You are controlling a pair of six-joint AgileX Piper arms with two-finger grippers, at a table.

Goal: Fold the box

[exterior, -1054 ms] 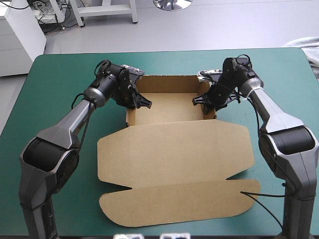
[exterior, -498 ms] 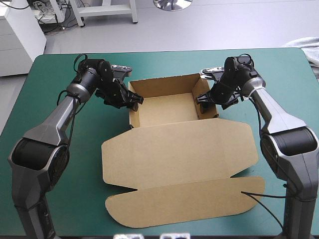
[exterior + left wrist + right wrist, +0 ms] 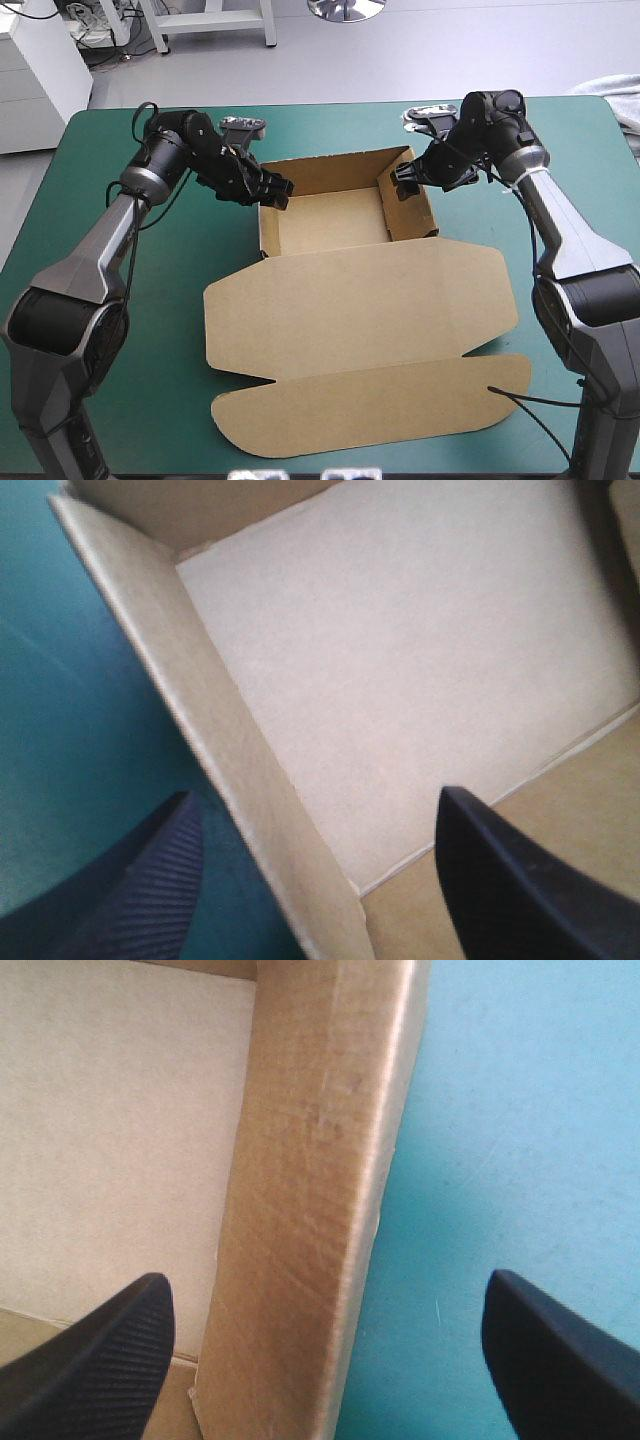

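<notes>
The brown box (image 3: pixel 330 215) sits as an open tray at the far middle of the table (image 3: pixel 110 300), its lid (image 3: pixel 360 310) flat toward the near edge. The left gripper (image 3: pixel 278 192) and the right gripper (image 3: pixel 400 183) are both released, each straddling a side wall. A snagged finger could drag the tray or spring a wall that is perhaps not tucked. Bare table lies open toward both side edges.

the box (image 3: pixel 350 300) is matt brown board, faintly fibrous on its wall. the cover (image 3: pixel 330 125) looks smooth and matt. the fingers (image 3: pixel 90 1360) are black with fine ribbing.
</notes>
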